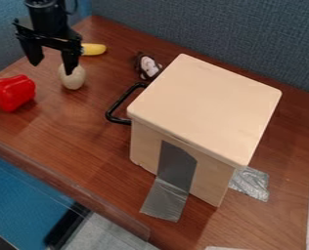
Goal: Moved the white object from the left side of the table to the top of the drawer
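My gripper (pixel 51 69) hangs at the upper left of the camera view, open, with its two fingers spread well apart. The white egg-shaped object (pixel 73 78) rests on the left side of the table (pixel 85 132); the gripper's right finger overlaps its upper part, and I cannot tell whether they touch. Nothing is held between the fingers. Right of centre stands the wooden drawer box (pixel 206 107), its flat top bare and its black handle (pixel 118 104) facing left.
A red pepper (pixel 14 92) lies left of the white object. Behind the object is a yellow banana-like item (pixel 93 49). A small brown and white toy (pixel 147 66) lies behind the handle. Grey tape (pixel 169 188) runs from the box to the table.
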{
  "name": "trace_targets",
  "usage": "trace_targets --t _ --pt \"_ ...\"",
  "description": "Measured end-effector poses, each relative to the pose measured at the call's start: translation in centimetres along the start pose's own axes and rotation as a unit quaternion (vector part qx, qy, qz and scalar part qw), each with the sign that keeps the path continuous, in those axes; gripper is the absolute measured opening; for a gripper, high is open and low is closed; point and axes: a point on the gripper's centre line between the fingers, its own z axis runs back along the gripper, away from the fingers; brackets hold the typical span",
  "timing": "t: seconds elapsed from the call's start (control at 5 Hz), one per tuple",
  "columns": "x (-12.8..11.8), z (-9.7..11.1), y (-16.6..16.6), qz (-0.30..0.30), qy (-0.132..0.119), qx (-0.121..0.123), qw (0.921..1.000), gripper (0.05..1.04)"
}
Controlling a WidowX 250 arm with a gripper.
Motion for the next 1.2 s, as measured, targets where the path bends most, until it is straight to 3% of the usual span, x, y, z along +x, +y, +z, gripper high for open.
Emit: trace_targets --t 0.4,1.0,1.2 --pt "3.1 -2.3 1.0 0.039 0.016 0.017 0.999 0.999" --pt "3.3 -4.5 0.6 0.095 0.04 -0.036 0.9941 0.999" --pt "3.0 -5.2 1.2 0.097 0.043 -0.019 0.9942 0.948"
